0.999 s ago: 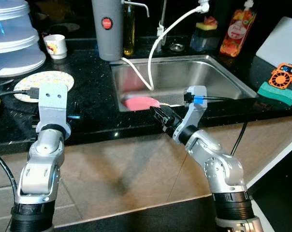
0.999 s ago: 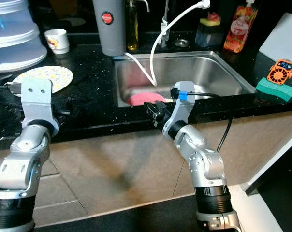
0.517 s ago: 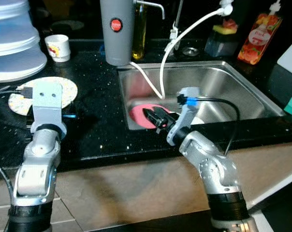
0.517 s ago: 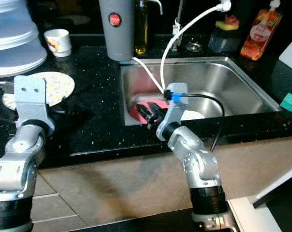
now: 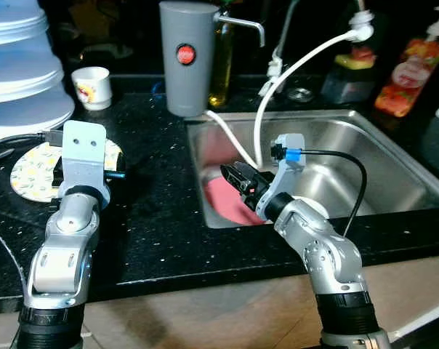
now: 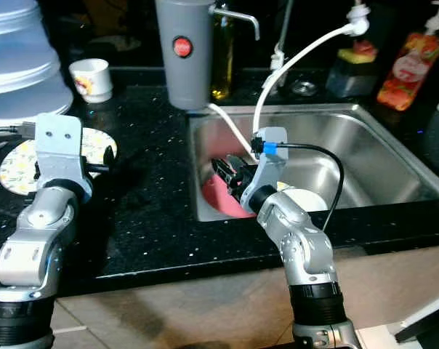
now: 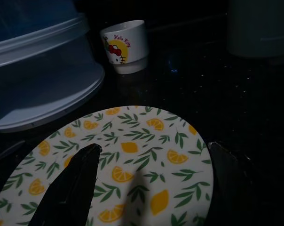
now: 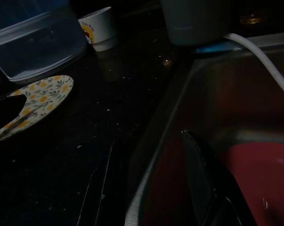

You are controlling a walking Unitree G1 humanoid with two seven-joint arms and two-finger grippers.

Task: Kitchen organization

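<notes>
A round plate with a lemon pattern (image 5: 27,166) lies flat on the black counter at the left. My left gripper (image 7: 153,148) hovers open just above it, one finger (image 7: 74,183) over the plate and the other past its rim. A pink plate (image 5: 230,207) lies in the left part of the steel sink (image 5: 350,142). My right gripper (image 5: 239,179) is open, reaching over the sink's left wall just above the pink plate, holding nothing. The pale edge of another dish (image 6: 304,200) shows behind my right forearm.
A grey canister (image 5: 187,58), an oil bottle (image 5: 221,69) and a white hose (image 5: 296,62) stand behind the sink. A Hello Kitty cup (image 5: 94,87) and stacked clear containers (image 5: 19,80) sit at the back left. An orange soap bottle (image 5: 405,76) is at the back right.
The camera has come closer to the counter. My right gripper went from the sink's near rim into the sink, over the pink plate. My left gripper advanced over the lemon plate.
</notes>
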